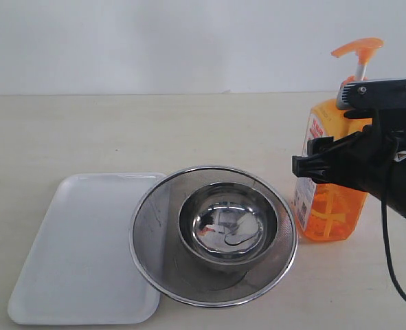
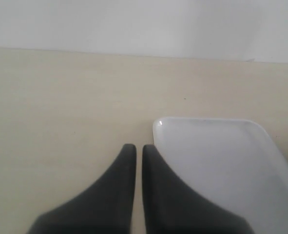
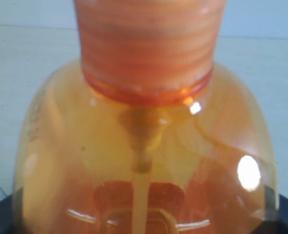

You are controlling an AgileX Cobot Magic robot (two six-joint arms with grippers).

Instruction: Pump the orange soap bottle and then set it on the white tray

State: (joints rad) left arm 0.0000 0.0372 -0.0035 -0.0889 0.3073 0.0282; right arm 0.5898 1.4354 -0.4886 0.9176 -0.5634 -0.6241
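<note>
The orange soap bottle (image 1: 330, 213) stands upright on the table at the right, its orange pump head (image 1: 357, 48) raised on a white stem. My right gripper (image 1: 312, 165) reaches in from the right and is shut on the bottle's body at label height. In the right wrist view the bottle (image 3: 144, 97) fills the frame between the dark fingers of the right gripper (image 3: 144, 219). The white tray (image 1: 79, 254) lies flat at the front left. My left gripper (image 2: 139, 148) hangs shut and empty by a corner of the tray (image 2: 221, 161).
A round steel mesh strainer (image 1: 154, 213) with a steel bowl (image 1: 229, 223) inside it sits between tray and bottle, overlapping the tray's right edge. A pale wall rises behind the beige table (image 1: 120, 130).
</note>
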